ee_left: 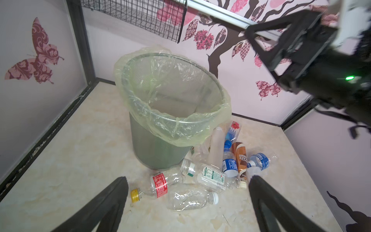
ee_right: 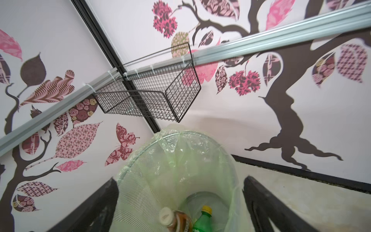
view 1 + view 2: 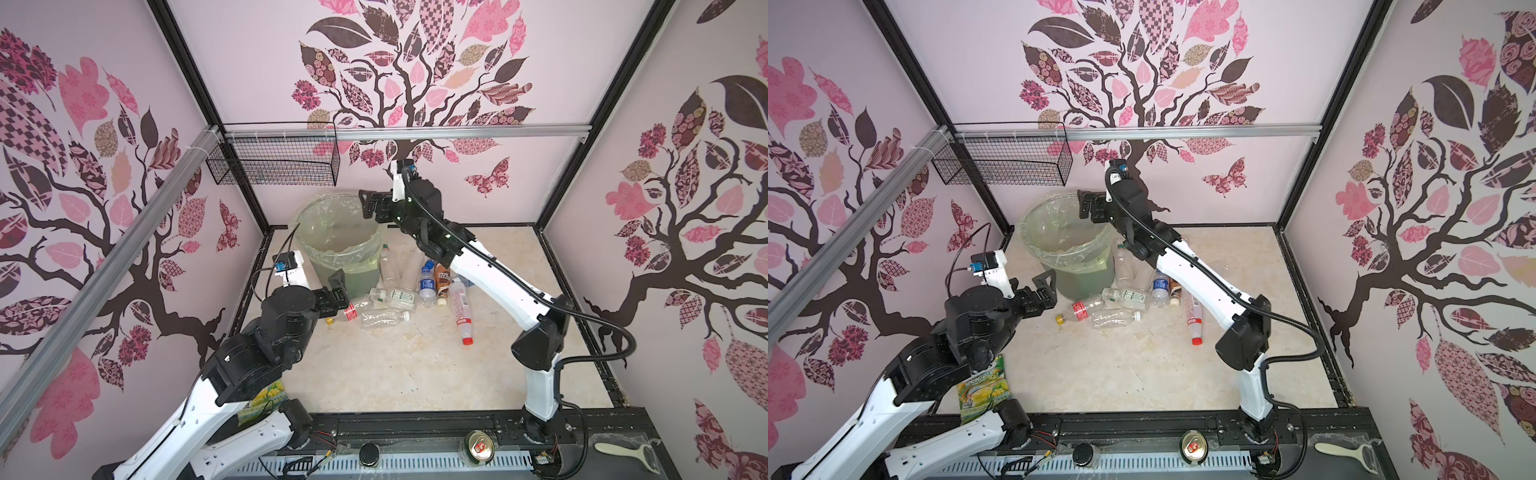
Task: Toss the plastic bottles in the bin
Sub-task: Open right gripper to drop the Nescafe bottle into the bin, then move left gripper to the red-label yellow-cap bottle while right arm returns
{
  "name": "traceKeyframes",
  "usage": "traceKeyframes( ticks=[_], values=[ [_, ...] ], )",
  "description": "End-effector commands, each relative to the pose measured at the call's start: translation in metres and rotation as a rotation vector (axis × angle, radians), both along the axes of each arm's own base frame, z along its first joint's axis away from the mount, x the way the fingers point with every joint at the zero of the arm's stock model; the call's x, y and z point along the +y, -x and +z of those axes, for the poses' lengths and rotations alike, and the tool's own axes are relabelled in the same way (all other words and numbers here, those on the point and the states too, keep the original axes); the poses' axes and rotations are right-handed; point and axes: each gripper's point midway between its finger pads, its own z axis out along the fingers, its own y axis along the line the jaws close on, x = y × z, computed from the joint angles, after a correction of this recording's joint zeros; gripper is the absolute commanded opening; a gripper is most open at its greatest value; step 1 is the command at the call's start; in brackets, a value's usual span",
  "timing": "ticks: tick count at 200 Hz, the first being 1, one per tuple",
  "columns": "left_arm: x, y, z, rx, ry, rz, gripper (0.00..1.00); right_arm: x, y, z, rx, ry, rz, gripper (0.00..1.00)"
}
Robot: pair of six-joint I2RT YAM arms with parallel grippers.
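Observation:
The bin (image 3: 345,270) (image 3: 1084,278) stands at the back of the floor, lined with a clear bag. My right gripper (image 3: 368,205) (image 2: 180,180) hangs open over its mouth, holding nothing. Inside the bin (image 2: 144,190) lie a brown bottle with a white cap (image 2: 176,219) and a green bottle (image 2: 202,221). Several plastic bottles lie on the floor in front of the bin, among them a clear one (image 1: 192,197), a red-labelled one (image 1: 158,184) and a blue-labelled one (image 1: 229,164). My left gripper (image 3: 337,291) (image 1: 188,178) is open and empty, raised to the left of that pile.
A black wire basket (image 3: 282,162) hangs on the back rail above the bin. A snack bag (image 3: 262,401) lies under my left arm. On the front ledge sit a metal can (image 3: 478,446) and a white peeler (image 3: 623,451). A red-capped bottle (image 3: 461,309) lies beside my right arm.

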Motion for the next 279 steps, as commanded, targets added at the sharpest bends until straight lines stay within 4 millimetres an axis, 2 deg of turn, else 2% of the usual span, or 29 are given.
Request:
traceKeyframes(
  ticks=[1, 22, 36, 53, 72, 93, 106, 126, 150, 175, 203, 228, 250, 279],
  values=[
    [0.004, 0.002, -0.014, 0.071, 0.043, 0.047, 0.98, -0.062, 0.017, 0.069, -0.071, -0.115, -0.005, 1.00],
    [0.001, 0.006, -0.008, 0.085, 0.098, 0.032, 0.98, -0.091, 0.016, 0.073, -0.056, -0.086, -0.051, 1.00],
    [0.002, 0.008, -0.006, 0.092, 0.126, 0.037, 0.98, -0.098, 0.017, 0.066, -0.051, -0.028, -0.083, 0.99],
    [0.006, 0.010, -0.016, 0.109, 0.112, 0.051, 0.98, -0.101, 0.022, 0.050, -0.017, 0.025, -0.081, 0.99],
    [0.006, 0.011, -0.042, 0.128, 0.049, 0.038, 0.98, -0.104, 0.031, 0.015, -0.008, 0.041, -0.072, 0.99],
    [0.017, 0.019, -0.077, 0.166, 0.060, 0.073, 0.98, -0.113, 0.042, -0.036, 0.032, 0.011, -0.080, 0.99],
    [0.019, 0.026, -0.089, 0.171, 0.073, 0.050, 0.98, -0.117, 0.049, -0.065, 0.067, 0.025, -0.093, 1.00],
    [0.028, 0.038, -0.105, 0.179, 0.074, 0.036, 0.98, -0.117, 0.059, -0.098, 0.134, 0.074, -0.093, 0.99],
    [0.034, 0.048, -0.129, 0.236, 0.078, 0.036, 0.98, -0.106, 0.080, -0.123, 0.199, 0.100, -0.052, 1.00],
    [0.020, 0.045, -0.151, 0.265, 0.084, -0.005, 0.98, -0.097, 0.100, -0.135, 0.222, 0.138, -0.030, 0.99],
    [0.011, 0.034, -0.174, 0.299, 0.071, -0.005, 0.98, -0.092, 0.115, -0.145, 0.270, 0.099, 0.033, 0.99],
    [0.005, 0.013, -0.211, 0.390, 0.140, -0.009, 0.98, -0.091, 0.122, -0.150, 0.294, 0.094, 0.062, 0.99],
    [0.012, -0.005, -0.233, 0.453, 0.220, 0.004, 0.98, -0.093, 0.128, -0.152, 0.299, 0.091, 0.077, 1.00],
    [0.013, -0.022, -0.248, 0.515, 0.228, -0.004, 0.98, -0.098, 0.135, -0.158, 0.306, 0.114, 0.082, 1.00]
  ],
)
